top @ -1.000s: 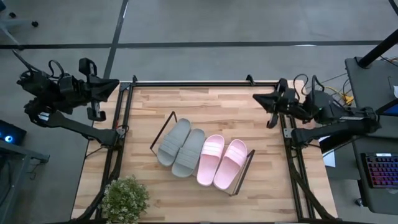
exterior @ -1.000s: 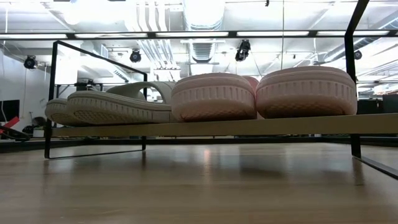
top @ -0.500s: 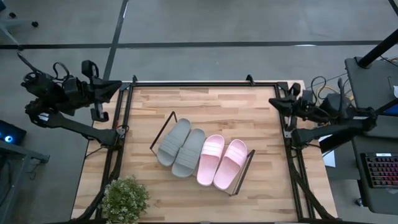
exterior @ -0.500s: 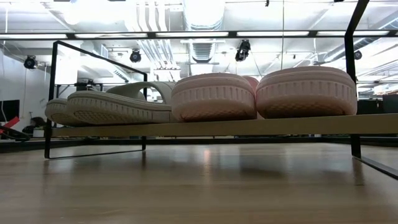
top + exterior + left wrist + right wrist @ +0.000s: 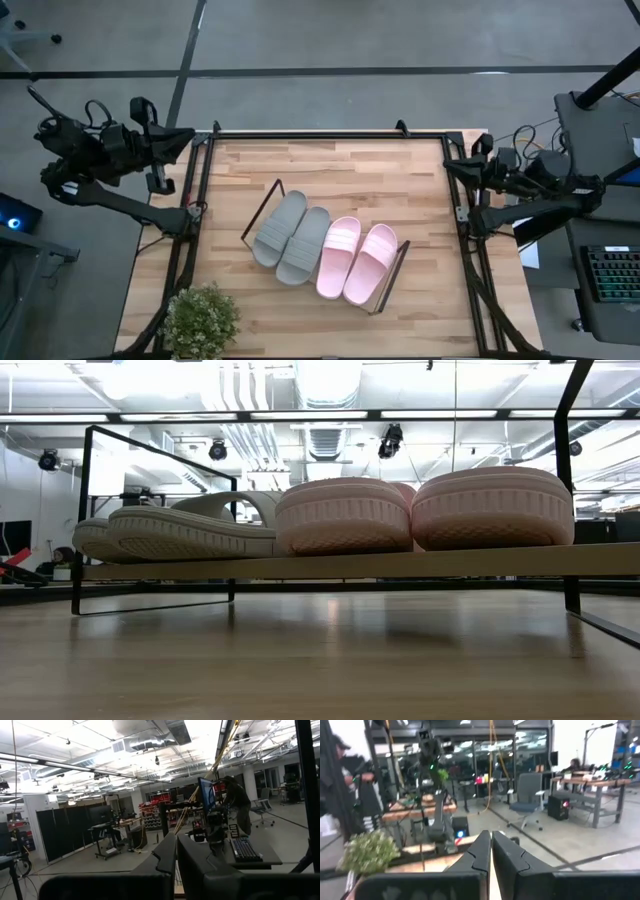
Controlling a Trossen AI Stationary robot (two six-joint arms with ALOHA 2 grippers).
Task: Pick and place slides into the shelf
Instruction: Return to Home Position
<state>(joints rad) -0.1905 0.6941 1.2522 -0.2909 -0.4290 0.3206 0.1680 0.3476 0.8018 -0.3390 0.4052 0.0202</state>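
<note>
While the wooden table (image 5: 330,170) fills the middle of the high view, both arms sit folded back at its sides. The left arm lies outside the left edge and the right arm reaches in over the right edge.

The shelf (image 5: 350,564) stands near the table's middle, set at a slant to its edges. Its light board is raised on thin dark wire frames at both short ends. All four slides rest on it in one row, side by side and touching their neighbours. The grey pair takes the left half, one grey slide (image 5: 280,228) at the end by the frame and the other (image 5: 303,245) next to it. The pink pair takes the right half, one pink slide (image 5: 339,257) against the grey and the other (image 5: 371,263) by the right frame. From the low view their ribbed ends face the camera, level on the board.

A small potted plant (image 5: 200,318) stands at the table's left corner, well apart from the shelf.

The left gripper (image 5: 186,136) hangs by the table's other left corner, its fingers (image 5: 167,855) pressed together on nothing. The right gripper (image 5: 449,168) hangs just over the right edge, its fingers (image 5: 480,852) likewise pressed together and empty.
</note>
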